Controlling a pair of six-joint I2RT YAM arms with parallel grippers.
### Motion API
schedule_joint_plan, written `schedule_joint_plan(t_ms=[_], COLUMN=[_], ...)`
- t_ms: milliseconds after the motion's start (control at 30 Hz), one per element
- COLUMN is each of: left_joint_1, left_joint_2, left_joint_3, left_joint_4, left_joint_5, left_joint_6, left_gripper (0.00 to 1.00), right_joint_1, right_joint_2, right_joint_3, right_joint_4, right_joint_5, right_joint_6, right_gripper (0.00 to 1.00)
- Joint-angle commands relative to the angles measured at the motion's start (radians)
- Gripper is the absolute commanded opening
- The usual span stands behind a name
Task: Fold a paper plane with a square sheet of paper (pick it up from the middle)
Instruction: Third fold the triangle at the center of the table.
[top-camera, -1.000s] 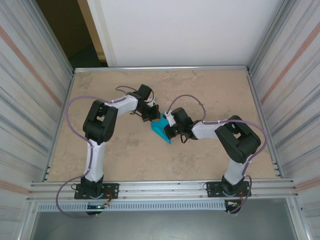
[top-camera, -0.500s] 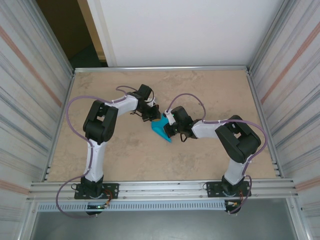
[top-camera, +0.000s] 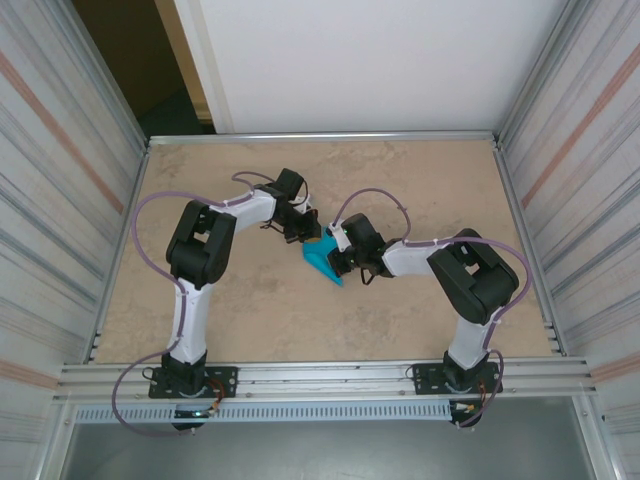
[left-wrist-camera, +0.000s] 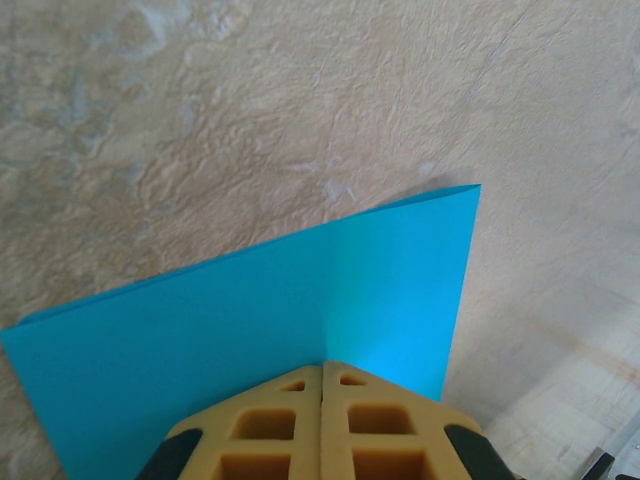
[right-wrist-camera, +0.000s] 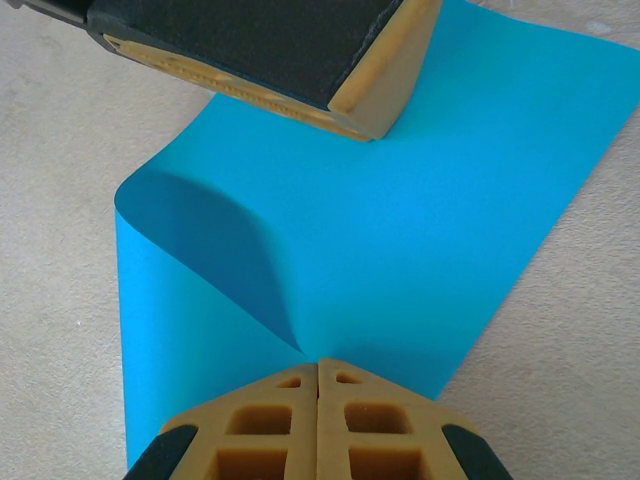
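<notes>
The left gripper (top-camera: 306, 233) and right gripper (top-camera: 336, 256) sit close together mid-table, both clamped on the blue sheet of paper (top-camera: 323, 264), so there is no way through between them. Their bent arms (top-camera: 200, 250) crowd the centre, while the far strip of the table (top-camera: 420, 175) and its near corners lie open, hemmed by ribbed side walls (top-camera: 60, 200).

**Robot test cell, lab-style**

A mottled beige table (top-camera: 420, 180) lies under the left pincer (top-camera: 310, 238), edged by aluminium rails (top-camera: 320, 137). Ribbed panel walls (top-camera: 60, 150) stand well off to either side of it. A white board (top-camera: 360, 60) stands beyond it, and along the near edge a slotted mounting rail (top-camera: 320, 378) carries two bolted arms (top-camera: 200, 245).
</notes>
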Motion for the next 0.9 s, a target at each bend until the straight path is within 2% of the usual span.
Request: schedule_joint_plan(t_ms=[0,200,300,533,733,867], left_joint_1=[-0.002,0.004,0.019,0.058,0.017,-0.034], left_joint_2=[0.035,0.01,-0.072,-0.319,-0.453,-0.485], left_joint_3=[0.006,0.022,-0.007,-0.295,-0.539,-0.598], left_joint_4=[-0.056,-0.055,0.009,0.276,0.505,0.552], left_joint_5=[-0.024,-0.014,-0.007,-0.002,0.028,0.031], left_joint_6=[0.018,0.005,-0.041,-0.224,-0.378,-0.415], left_gripper=[0.05,0.05,0.09,0.2,0.18,0.14], right_joint_1=[-0.005,-0.006,-0.006,-0.007,-0.007,-0.008], right_joint_2=[0.015,0.013,0.015,0.012,0.011,0.012], right_joint_3=[0.02,0.022,0.017,0.014,0.019,0.019], right_joint_4=[-0.035,-0.034,-0.034,-0.026,-0.028,-0.032], right_joint_5=[0.005,-0.003,-0.009,-0.02,-0.028,-0.029], right_joint_6=[0.025,0.029,0.037,0.051,0.059,0.06], right_gripper=[0.0,0.0,0.0,0.0,0.0,0.0])
